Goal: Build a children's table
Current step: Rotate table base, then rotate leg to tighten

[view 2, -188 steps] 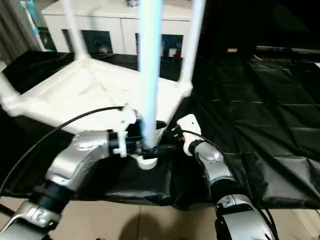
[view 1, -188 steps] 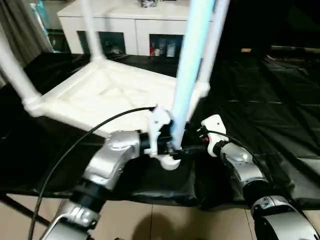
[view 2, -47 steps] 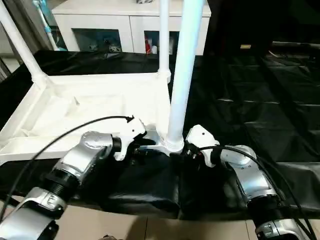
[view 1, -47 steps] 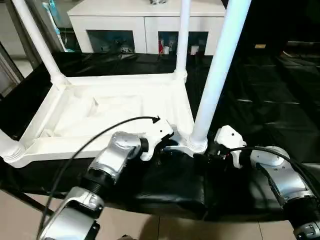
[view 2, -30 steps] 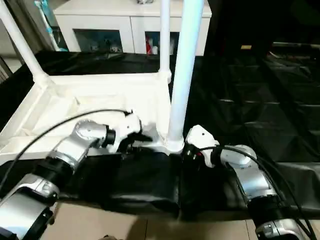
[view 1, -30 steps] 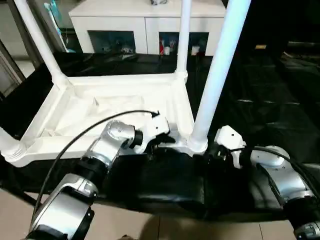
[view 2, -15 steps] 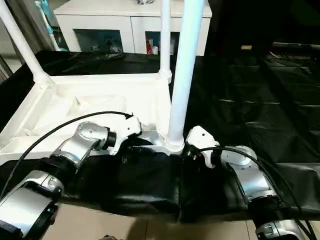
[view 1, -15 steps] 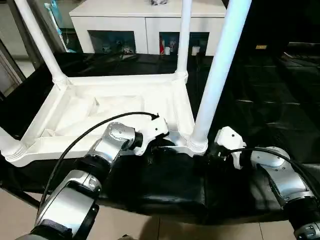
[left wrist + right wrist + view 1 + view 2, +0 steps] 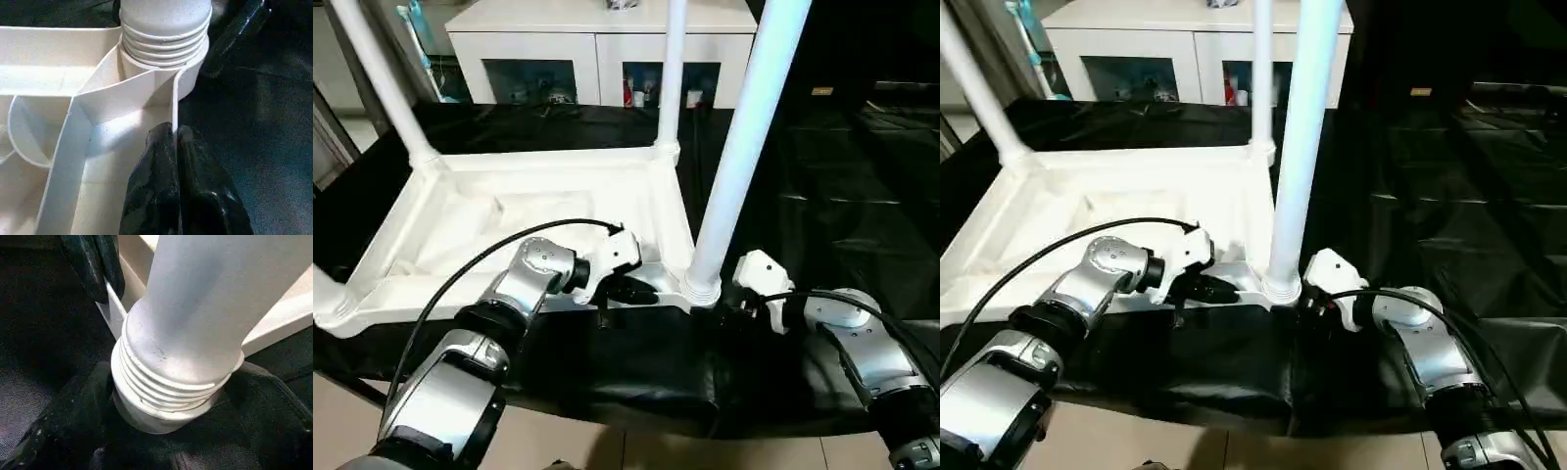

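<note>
Children's table (image 9: 548, 211) looks nearly built to us, all four legs socketed upright, the nearest leg (image 9: 741, 157) between our left gripper (image 9: 636, 292), pinched on the rim, and wide-spread right gripper (image 9: 729, 304).

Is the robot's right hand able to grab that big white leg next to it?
Probably yes. The right gripper sits open beside the base of the nearest leg, where it screws into the corner socket, and nothing stands between them. The left gripper is shut on the table's thin rim, off to the side.

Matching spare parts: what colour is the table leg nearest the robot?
White, clearest in the right wrist view: leg.
</note>
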You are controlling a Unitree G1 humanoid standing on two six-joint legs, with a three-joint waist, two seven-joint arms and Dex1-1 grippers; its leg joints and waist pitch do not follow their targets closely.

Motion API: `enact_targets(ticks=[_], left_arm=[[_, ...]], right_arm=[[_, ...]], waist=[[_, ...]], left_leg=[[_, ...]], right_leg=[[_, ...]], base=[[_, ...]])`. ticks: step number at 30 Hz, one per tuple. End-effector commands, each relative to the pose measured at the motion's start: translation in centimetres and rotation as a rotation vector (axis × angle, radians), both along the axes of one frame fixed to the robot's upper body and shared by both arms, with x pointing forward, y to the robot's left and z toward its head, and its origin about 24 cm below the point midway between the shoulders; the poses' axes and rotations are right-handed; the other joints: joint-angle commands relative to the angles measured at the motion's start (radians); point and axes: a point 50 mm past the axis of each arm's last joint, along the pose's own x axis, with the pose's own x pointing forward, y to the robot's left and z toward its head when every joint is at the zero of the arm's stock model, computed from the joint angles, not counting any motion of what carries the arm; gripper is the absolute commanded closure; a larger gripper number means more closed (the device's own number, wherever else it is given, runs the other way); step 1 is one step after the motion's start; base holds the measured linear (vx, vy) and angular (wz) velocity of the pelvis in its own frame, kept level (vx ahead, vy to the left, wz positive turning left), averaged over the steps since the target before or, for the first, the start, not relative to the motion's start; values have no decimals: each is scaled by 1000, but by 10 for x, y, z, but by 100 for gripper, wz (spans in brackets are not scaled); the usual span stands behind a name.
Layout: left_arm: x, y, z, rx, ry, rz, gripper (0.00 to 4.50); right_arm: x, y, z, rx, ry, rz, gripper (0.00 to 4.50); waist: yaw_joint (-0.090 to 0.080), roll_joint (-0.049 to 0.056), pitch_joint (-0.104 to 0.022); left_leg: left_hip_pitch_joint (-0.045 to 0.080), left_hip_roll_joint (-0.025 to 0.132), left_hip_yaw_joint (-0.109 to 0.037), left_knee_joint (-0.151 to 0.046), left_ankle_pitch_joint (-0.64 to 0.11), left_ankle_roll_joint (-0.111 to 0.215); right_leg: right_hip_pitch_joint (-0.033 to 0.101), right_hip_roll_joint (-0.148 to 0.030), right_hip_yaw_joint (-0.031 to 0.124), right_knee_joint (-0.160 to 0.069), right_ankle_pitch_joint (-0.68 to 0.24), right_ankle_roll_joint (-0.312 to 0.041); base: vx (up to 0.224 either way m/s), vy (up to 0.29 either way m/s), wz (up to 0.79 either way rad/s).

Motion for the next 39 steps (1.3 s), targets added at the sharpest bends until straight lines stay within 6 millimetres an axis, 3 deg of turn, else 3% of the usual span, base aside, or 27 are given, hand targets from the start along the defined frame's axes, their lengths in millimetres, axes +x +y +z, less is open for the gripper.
enact_targets(ticks=[1,5,11,22,28,32,39], left_arm=[[-8,8,-16,75,64,-26,446],[-9,8,-20,77,76,3,446],[-7,0,-16,-28,101,97,446],[-18,-5,-24,-50,117,92,446],[-18,-6,-22,-50,113,100,446],[-18,-5,-21,-45,110,102,450],[-18,-3,-21,-40,110,107,450]], right_arm=[[2,-1,5,11,-29,0,56],[2,-1,6,14,-31,-3,56],[4,-1,21,160,-60,-36,56],[0,-1,11,116,-7,9,56],[3,7,7,185,25,-27,56],[4,5,5,208,40,-47,102],[3,2,2,205,53,-48,156]], waist=[[4,-16,-69],[4,-16,-69],[7,-16,-68],[3,-23,-67],[2,-22,-66],[3,-22,-68],[2,-22,-68]], left_leg=[[13,15,-7,-66,-232,95],[12,15,-7,-66,-226,93],[15,16,-7,-68,-246,94],[12,15,-6,-68,-236,96],[12,16,-8,-71,-245,89],[11,15,-7,-69,-222,94],[12,15,-6,-69,-229,92]], right_leg=[[60,-36,18,-59,-154,-268],[61,-35,18,-57,-140,-271],[60,-37,18,-61,-176,-268],[57,-36,19,-66,-216,-244],[54,-36,19,-68,-250,-233],[55,-36,20,-64,-201,-241],[54,-37,20,-65,-224,-234]], base=[[0,0,0],[0,0,0],[0,0,0],[0,0,0],[0,0,0],[0,0,0],[0,0,0]])
